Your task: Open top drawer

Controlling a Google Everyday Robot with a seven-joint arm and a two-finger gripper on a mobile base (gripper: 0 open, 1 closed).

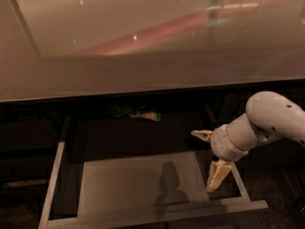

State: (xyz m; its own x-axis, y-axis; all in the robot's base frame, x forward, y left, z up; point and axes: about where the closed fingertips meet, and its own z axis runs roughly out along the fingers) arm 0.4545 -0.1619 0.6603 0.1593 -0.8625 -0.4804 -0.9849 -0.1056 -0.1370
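- Gripper (210, 155) hangs over the right part of the open drawer, its two pale fingers (218, 174) spread well apart and holding nothing.
- One finger points left and the other points down toward the near right corner, just beside the right side wall; whether it touches the wall cannot be told.
- White arm (271, 118) reaches in from the right.
- Top drawer (190, 211) stands pulled out toward the near side, below the glossy counter top (143, 70), with its grey rim and pale floor showing.
- Shadow (169, 185) of the gripper falls on the drawer floor, left of the gripper.
- Small green and reddish thing (136, 112) lies at the far, dark end of the drawer, too dim to identify.
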